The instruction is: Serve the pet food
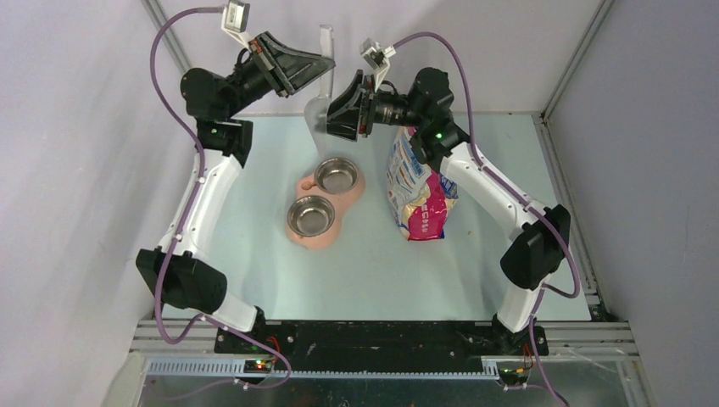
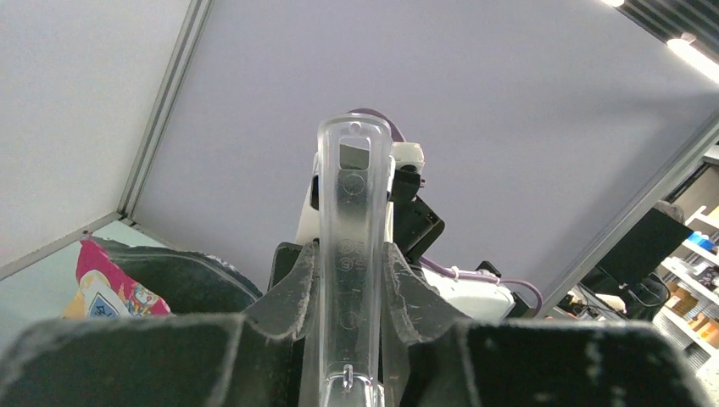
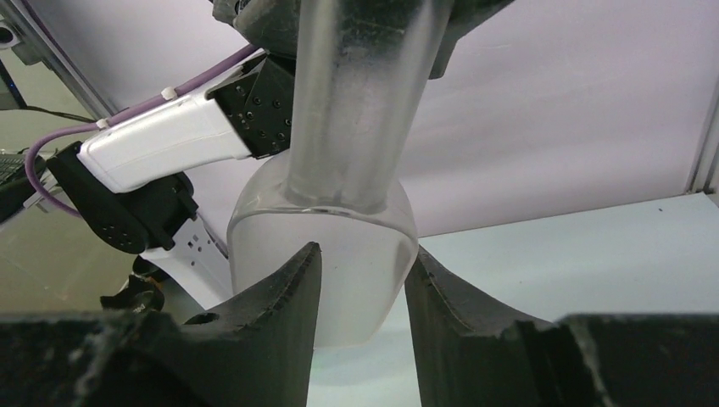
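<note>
1. Plastic, clear and faintly frosted, forms the scoop (image 2: 353,212). It has a long flat handle with a slot at its tip, and the right wrist view shows a deep rounded cup hanging below the handle.
2. Two round steel bowls, shiny and shallow, sit in a smooth peach-pink holder (image 1: 357,190) at the middle of the pale counter (image 1: 381,271). The far bowl (image 1: 337,175) lies at 1 o'clock of the near bowl (image 1: 310,214).
3. A crinkled printed bag (image 1: 420,199) in pink, white and blue lies at 3 o'clock of the holder, apart from it.
4. The pet food cannot be made out in any view. Both bowls show bare metal and the cup looks clear.
5. The left arm climbs from its base at 7 o'clock, elbow out toward 9, white forearm running toward 12, wrist turned toward 3. The left tool (image 2: 352,284) is clamped on the scoop's handle, a rough black finger on each flat side, and holds the scoop aloft at 12 o'clock of the far bowl.
6. The right arm climbs from 5 o'clock, elbow out toward 3, forearm angled toward 11, wrist turned toward 9. The right tool (image 3: 363,292) stands narrowly parted and grips nothing. The scoop's cup is just beyond its tips; whether they touch, I cannot tell.
</note>
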